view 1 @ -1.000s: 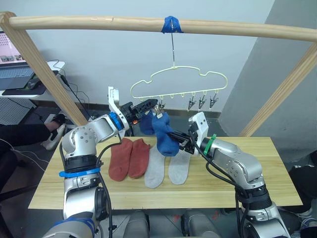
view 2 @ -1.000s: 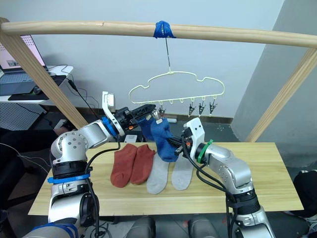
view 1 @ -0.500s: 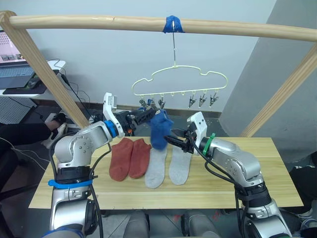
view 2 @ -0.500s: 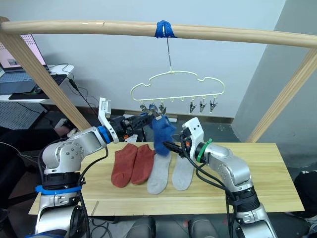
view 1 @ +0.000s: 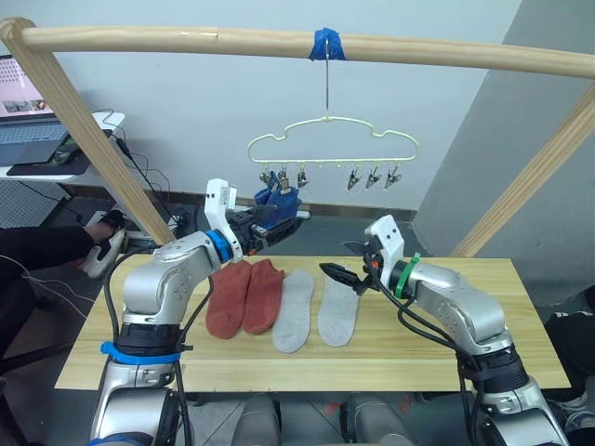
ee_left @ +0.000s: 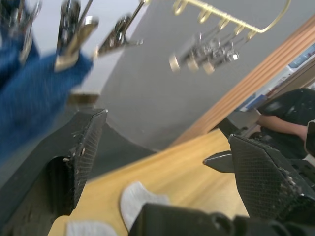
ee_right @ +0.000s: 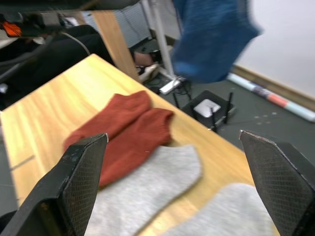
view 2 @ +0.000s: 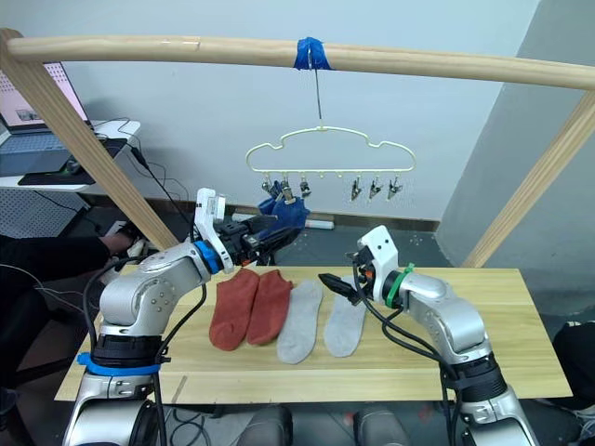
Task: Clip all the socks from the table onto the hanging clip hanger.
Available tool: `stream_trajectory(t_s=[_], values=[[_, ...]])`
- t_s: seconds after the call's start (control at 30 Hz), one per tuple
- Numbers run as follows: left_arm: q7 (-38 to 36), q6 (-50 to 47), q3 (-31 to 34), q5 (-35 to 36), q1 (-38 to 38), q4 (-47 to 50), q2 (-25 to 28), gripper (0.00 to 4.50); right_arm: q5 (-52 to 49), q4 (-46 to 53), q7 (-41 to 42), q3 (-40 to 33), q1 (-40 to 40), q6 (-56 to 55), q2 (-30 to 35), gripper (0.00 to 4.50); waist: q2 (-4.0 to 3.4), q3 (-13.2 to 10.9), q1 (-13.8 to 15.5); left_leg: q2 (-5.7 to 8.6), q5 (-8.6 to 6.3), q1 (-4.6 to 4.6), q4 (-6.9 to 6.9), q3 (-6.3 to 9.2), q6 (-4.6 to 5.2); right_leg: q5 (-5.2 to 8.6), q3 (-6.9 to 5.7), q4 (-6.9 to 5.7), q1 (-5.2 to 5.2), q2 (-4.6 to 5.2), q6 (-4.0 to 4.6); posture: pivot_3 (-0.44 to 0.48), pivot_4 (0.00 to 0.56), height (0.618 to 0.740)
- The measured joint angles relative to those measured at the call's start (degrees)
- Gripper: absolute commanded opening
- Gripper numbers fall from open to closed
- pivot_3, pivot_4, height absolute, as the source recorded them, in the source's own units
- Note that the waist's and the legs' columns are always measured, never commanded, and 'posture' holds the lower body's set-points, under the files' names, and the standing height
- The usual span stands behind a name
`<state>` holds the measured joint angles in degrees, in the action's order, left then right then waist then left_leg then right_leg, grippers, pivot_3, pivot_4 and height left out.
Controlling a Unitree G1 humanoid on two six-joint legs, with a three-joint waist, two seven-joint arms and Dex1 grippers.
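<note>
I am looking at the hanger [view 1: 325,153], which is hanging by its hook from the taped pole [view 1: 279,45], and blue socks [view 1: 279,200] are hanging from the clips at its left end; from here I cannot tell whether that blue bunch is one sock or both, so I am judging the blue pair as most likely clipped but not certain. The three clips [view 1: 372,177] toward the hanger's right end are hanging empty. Below the hanger, on the tabletop [view 1: 521,334], four socks are lying flat in a row: two red socks [view 1: 244,295] touching each other, and just to their right two grey socks [view 1: 318,311] side by side. So I am roughly a third of the way through, with the red and grey pairs not yet lifted. My left hand [view 1: 284,220] is hovering just under the blue socks with its fingers spread and nothing between them; in the wrist view the blue cloth is sitting beside one finger, apart from the pads. My right hand [view 1: 342,275] is hovering over the grey socks, below the hanger's middle, also spread wide and empty. I am judging the next step to be a pick from the tabletop, and the grey socks under my right hand are lying nearest.
</note>
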<state>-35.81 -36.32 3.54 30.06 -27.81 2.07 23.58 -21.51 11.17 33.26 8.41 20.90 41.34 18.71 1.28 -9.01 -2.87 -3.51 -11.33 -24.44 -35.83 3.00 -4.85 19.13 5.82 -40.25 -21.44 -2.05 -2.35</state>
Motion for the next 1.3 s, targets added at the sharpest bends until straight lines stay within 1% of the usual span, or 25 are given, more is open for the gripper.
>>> stream_trajectory(t_s=[0.1, 0.13, 0.17, 0.2, 0.23, 0.27, 0.47, 0.6, 0.77, 0.93, 1.0, 1.13, 1.3], values=[[-0.3, 7.0, -1.2, -3.7, 0.2, -0.1, -0.9, 4.5, -0.1, 1.9, 0.0, -2.2, -0.5, -0.1, 1.8, 4.47, -0.01, 0.0, 0.1, 0.0, 0.0, -0.04, 0.01, 0.0, 0.0, -0.01, 0.0, 0.14, 0.01, 0.0, 0.02, -0.009, 0.121, 0.74], [-0.5, 9.2, -1.4, -4.6, 0.2, -0.4, -1.5, 4.12, -0.2, 2.9, -0.1, -3.1, -0.8, -0.1, 2.1, 4.5, 0.0, 0.0, 0.1, -0.01, 0.0, -0.06, 0.02, 0.0, 0.0, -0.02, -0.01, 0.17, 0.01, 0.0, 0.03, -0.009, 0.121, 0.74], [-0.6, 11.1, -1.5, -5.3, 0.1, -0.8, -2.2, 3.94, -0.3, 3.9, -0.2, -3.7, -1.1, -0.1, 2.5, 4.5, -0.01, 0.0, 0.1, 0.0, 0.0, -0.07, 0.02, 0.0, 0.01, -0.02, 0.0, 0.21, 0.02, 0.01, 0.03, -0.009, 0.121, 0.74], [-0.8, 13.3, -1.8, -6.1, 0.0, -1.7, -3.2, 3.67, -0.6, 4.9, -0.5, -4.4, -1.4, 0.1, 2.8, 4.5, -0.01, 0.0, 0.1, 0.01, 0.0, -0.09, 0.02, 0.0, 0.01, -0.02, -0.02, 0.24, 0.02, 0.01, 0.03, -0.021, 0.117, 0.74], [-0.9, 15.3, -2.3, -7.1, -0.2, -3.1, -3.9, 3.29, -0.7, 5.8, -0.8, -5.0, -1.4, 0.4, 2.8, 4.5, -0.01, 0.0, 0.1, 0.01, -0.01, -0.1, 0.0, -0.01, 0.01, -0.02, 0.0, 0.24, 0.02, 0.01, 0.03, -0.021, 0.117, 0.74], [-0.9, 16.2, -2.6, -7.6, -0.3, -4.1, -4.3, 3.06, -0.7, 6.3, -0.9, -5.2, -1.4, 0.5, 2.9, 4.5, -0.01, 0.0, 0.0, 0.01, 0.0, -0.1, 0.0, -0.01, 0.01, -0.02, 0.0, 0.24, 0.02, 0.01, 0.03, -0.021, 0.117, 0.74], [-0.3, 26.3, -5.2, -14.3, -4.8, -16.4, -8.2, 3.06, -1.5, 7.9, -2.3, -5.4, -1.3, 1.2, 2.4, 4.5, 0.0, 0.0, -0.1, 0.03, 0.0, -0.14, -0.04, 0.0, 0.01, -0.05, -0.02, 0.25, 0.01, 0.01, 0.08, -0.038, 0.111, 0.74], [2.1, 33.7, -5.3, -17.5, -9.8, -26.1, -10.9, 3.06, -2.5, 10.6, -3.1, -5.4, -1.2, 2.5, 2.5, 4.5, 0.0, 0.0, -0.3, 0.04, 0.0, -0.21, -0.05, 0.02, 0.01, -0.06, -0.05, 0.27, -0.02, 0.01, 0.1, -0.064, 0.109, 0.74], [5.2, 40.4, -5.3, -21.1, -14.1, -35.8, -11.9, 3.06, -3.6, 13.2, -3.7, -5.6, -1.1, 4.1, 2.8, 4.5, 0.0, 0.0, -0.5, 0.04, -0.01, -0.22, -0.05, 0.02, 0.02, -0.07, -0.05, 0.29, -0.03, 0.01, 0.11, -0.084, 0.106, 0.74], [7.0, 44.0, -5.3, -23.5, -17.1, -43.7, -12.9, 3.06, -4.0, 13.8, -5.0, -5.7, -1.3, 4.7, 2.9, 4.5, 0.0, 0.0, -0.8, 0.04, 0.0, -0.23, -0.05, 0.02, 0.02, -0.06, -0.06, 0.28, -0.03, 0.01, 0.09, -0.097, 0.108, 0.74], [6.3, 44.3, -5.1, -23.3, -18.0, -45.4, -13.5, 3.06, -4.4, 14.3, -5.4, -5.8, -1.4, 5.3, 2.9, 4.5, 0.0, 0.0, -1.0, 0.05, 0.0, -0.25, -0.06, 0.02, 0.02, -0.07, -0.07, 0.28, -0.03, 0.01, 0.1, -0.097, 0.111, 0.74], [2.0, 43.9, -4.2, -21.1, -18.0, -45.4, -14.5, 3.06, -4.6, 15.0, -6.3, -6.1, -1.5, 5.8, 2.8, 4.5, 0.0, 0.0, -1.3, 0.04, 0.0, -0.26, -0.05, 0.03, 0.02, -0.07, -0.09, 0.27, -0.03, 0.01, 0.11, -0.094, 0.115, 0.74], [-1.4, 40.1, -2.5, -17.6, -17.7, -43.9, -14.9, 3.06, -5.1, 15.0, -7.2, -6.9, -1.5, 6.2, 2.6, 4.5, 0.0, 0.0, -2.1, 0.04, 0.0, -0.26, -0.08, 0.05, 0.02, -0.06, -0.1, 0.25, -0.02, 0.01, 0.1, -0.085, 0.116, 0.74]])
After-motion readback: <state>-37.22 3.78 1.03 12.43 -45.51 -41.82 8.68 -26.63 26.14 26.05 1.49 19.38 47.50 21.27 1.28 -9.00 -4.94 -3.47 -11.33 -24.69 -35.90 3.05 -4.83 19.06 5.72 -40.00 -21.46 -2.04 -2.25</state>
